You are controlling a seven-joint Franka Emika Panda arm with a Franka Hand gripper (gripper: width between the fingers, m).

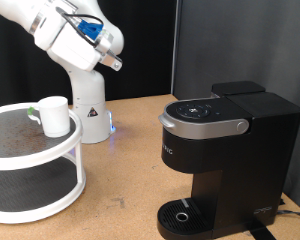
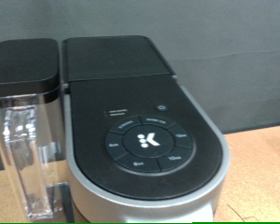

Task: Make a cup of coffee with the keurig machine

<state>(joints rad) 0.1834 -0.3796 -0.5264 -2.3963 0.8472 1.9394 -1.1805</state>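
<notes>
The keurig machine [image 1: 222, 150] stands at the exterior view's right, black with a grey-silver lid handle [image 1: 205, 126], and its lid is down. Nothing stands on its round drip tray [image 1: 182, 213]. The white cup [image 1: 55, 115] sits on the top tier of a round white stand [image 1: 10, 160] at the exterior view's left. My gripper [image 1: 112, 60] hangs high at the top left, well apart from both and holding nothing that shows. In the wrist view the keurig machine [image 2: 145, 140] fills the picture with its ring of buttons; no fingers show there.
A small greenish thing [image 1: 31, 112] is on the cup's handle. The arm's white base [image 1: 90, 110] stands behind the stand. A clear water tank [image 2: 28, 149] sits on the machine's side. A cable [image 1: 290, 212] runs from the machine's right.
</notes>
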